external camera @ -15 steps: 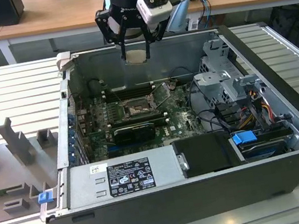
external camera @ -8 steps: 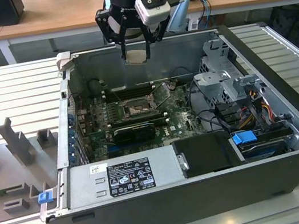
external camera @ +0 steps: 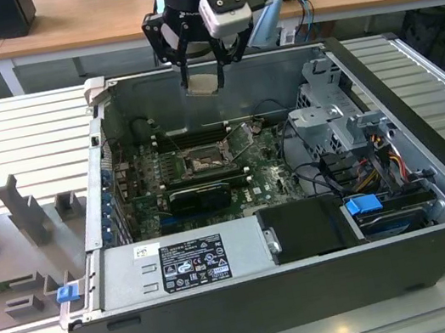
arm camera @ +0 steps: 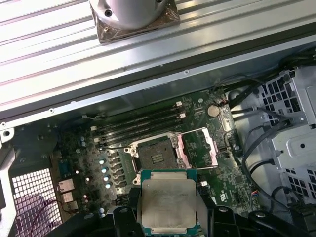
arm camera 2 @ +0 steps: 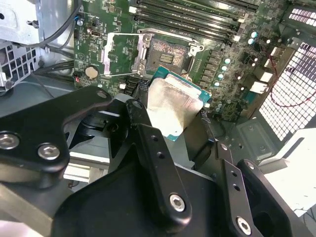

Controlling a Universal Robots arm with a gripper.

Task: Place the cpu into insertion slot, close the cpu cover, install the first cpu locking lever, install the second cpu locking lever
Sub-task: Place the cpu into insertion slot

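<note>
Fingers (external camera: 185, 74) of the gripper (external camera: 203, 77) clamp the cpu (external camera: 202, 85) in the exterior view, above the insertion slot (external camera: 202, 163). Second wrist view: the bare insertion slot lies beyond the fingertips, and the cpu cover (arm camera 2: 121, 54) stands open. First wrist view: the cpu sits between the fingers, apart from the insertion slot.

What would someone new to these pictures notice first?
The gripper, hanging above the open computer case in the exterior view, grips the silver cpu. Below it on the green motherboard, the slot lies empty, with the cover swung open beside it.
</note>
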